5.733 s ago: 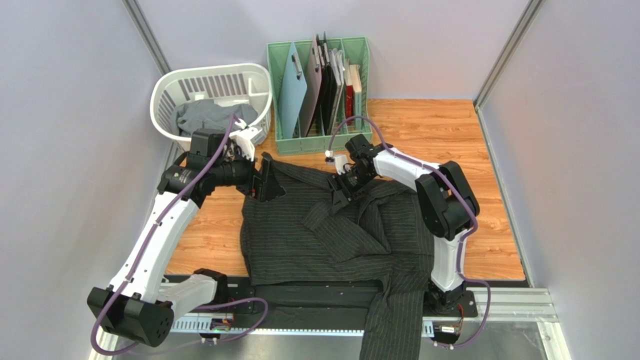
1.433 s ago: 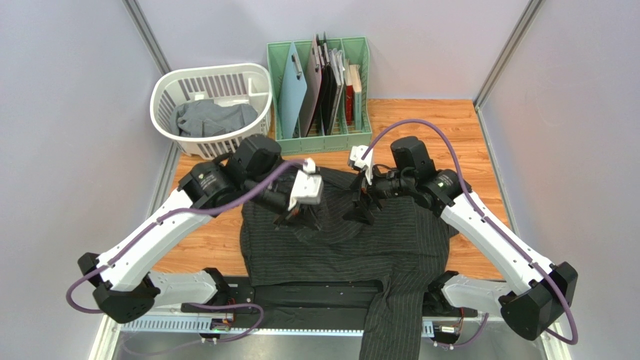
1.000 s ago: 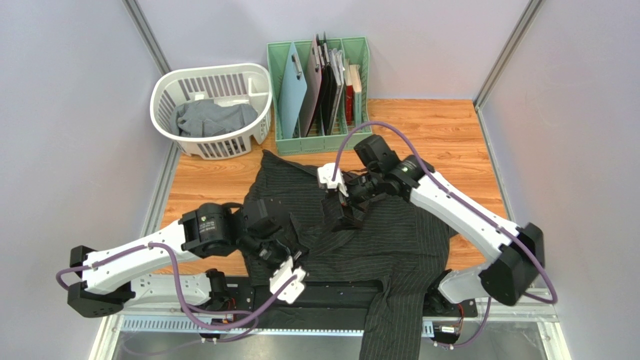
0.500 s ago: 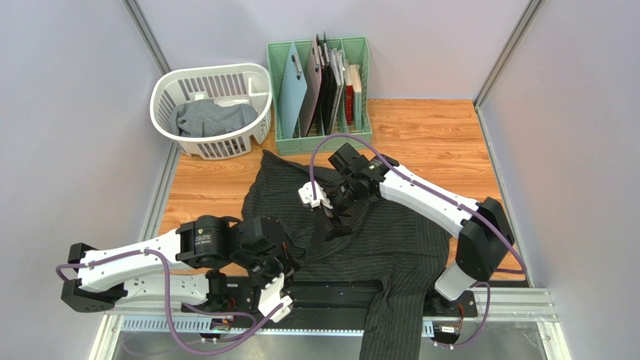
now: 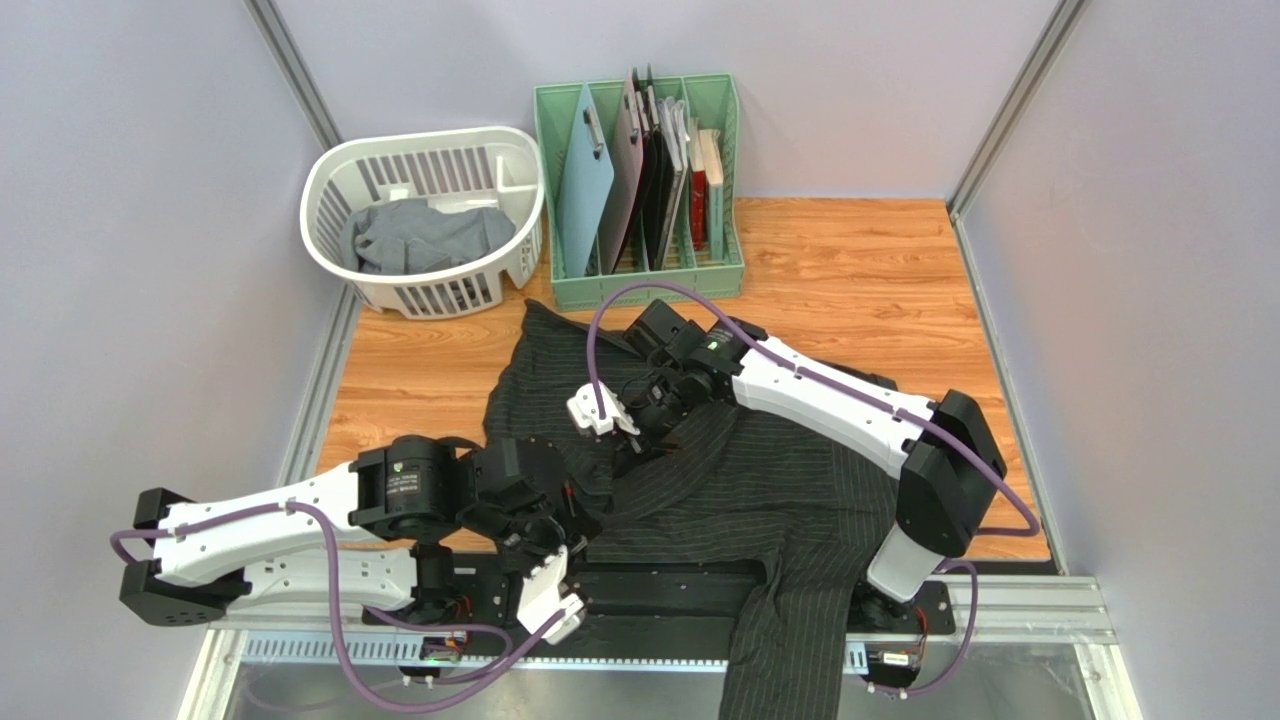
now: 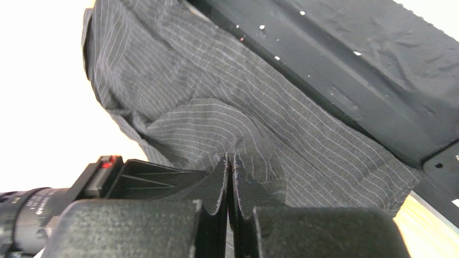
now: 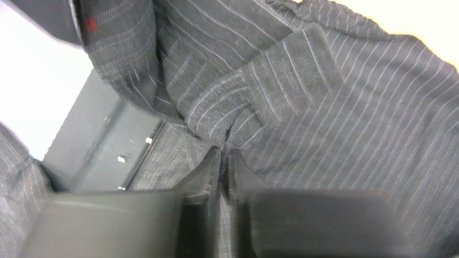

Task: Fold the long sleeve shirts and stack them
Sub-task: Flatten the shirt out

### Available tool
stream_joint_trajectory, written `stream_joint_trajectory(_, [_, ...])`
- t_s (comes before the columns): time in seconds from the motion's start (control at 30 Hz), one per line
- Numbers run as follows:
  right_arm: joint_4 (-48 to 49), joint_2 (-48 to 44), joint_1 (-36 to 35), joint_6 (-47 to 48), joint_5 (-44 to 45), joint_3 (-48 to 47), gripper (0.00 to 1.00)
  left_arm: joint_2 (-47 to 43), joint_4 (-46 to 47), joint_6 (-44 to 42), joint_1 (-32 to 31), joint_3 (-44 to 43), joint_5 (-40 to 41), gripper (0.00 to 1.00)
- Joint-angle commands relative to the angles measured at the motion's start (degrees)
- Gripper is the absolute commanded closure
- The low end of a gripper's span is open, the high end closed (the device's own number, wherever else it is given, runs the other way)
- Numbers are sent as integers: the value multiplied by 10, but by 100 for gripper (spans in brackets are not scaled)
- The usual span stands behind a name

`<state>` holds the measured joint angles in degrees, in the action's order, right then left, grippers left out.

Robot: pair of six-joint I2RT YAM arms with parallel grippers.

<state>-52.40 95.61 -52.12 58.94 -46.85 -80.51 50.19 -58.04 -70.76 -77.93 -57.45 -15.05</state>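
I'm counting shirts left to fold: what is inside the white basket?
A crumpled mid-grey shirt lies inside the basket, filling its bottom. Whether anything lies beneath it cannot be seen, because the shirt covers it.

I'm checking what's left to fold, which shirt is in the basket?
The grey shirt, bunched in the white basket at the back left. The black shirt, pinstriped, lies spread on the table instead.

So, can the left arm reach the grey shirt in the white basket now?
Probably not yet: the left gripper is shut above the black pinstriped shirt, far from the basket; nothing covers the grey shirt.
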Motion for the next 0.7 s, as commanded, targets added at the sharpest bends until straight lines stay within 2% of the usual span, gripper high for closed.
stream_joint_trajectory(0.0, [-15, -33, 16, -78, 17, -34, 100, -22, 49, 46, 1, 11, 20, 93])
stream_joint_trajectory(0.07, [-17, -76, 58, -103, 12, -27, 100, -45, 71, 107, 16, 12, 15, 78])
stream_joint_trajectory(0.1, [-9, -92, 73, -112, 14, -25, 100, -57, 77, 127, 30, 10, 3, 77])
stream_joint_trajectory(0.2, [5, -155, 136, -164, 18, -26, 100, -69, 103, 203, 127, 4, -30, 72])
stream_joint_trajectory(0.23, [8, -168, 152, -174, 24, -32, 100, -72, 111, 215, 199, 2, -44, 71])
stream_joint_trajectory(0.3, [24, -202, 198, -202, 47, -39, 100, -63, 140, 249, 275, -3, -83, 65])
stream_joint_trajectory(0.33, [32, -211, 216, -212, 55, -46, 100, -55, 150, 255, 347, -5, -98, 60])
stream_joint_trajectory(0.37, [43, -220, 248, -234, 71, -54, 100, -42, 163, 262, 379, -13, -110, 55])
stream_joint_trajectory(0.4, [61, -230, 267, -241, 80, -62, 100, -3, 166, 265, 407, -20, -122, 46])
stream_joint_trajectory(0.43, [71, -232, 284, -253, 90, -70, 100, 22, 165, 258, 455, -29, -127, 36])
stream_joint_trajectory(0.47, [81, -231, 316, -264, 111, -89, 100, 50, 153, 244, 478, -54, -136, 27])
stream_joint_trajectory(0.5, [99, -227, 334, -282, 119, -99, 100, 110, 151, 233, 519, -69, -150, 21])
stream_joint_trajectory(0.53, [107, -222, 351, -290, 126, -110, 100, 142, 154, 220, 537, -83, -149, 19])
stream_joint_trajectory(0.6, [133, -207, 392, -305, 142, -143, 100, 226, 153, 181, 576, -125, -150, 21])
stream_joint_trajectory(0.67, [143, -195, 409, -300, 174, -166, 100, 265, 168, 107, 587, -145, -127, 21])
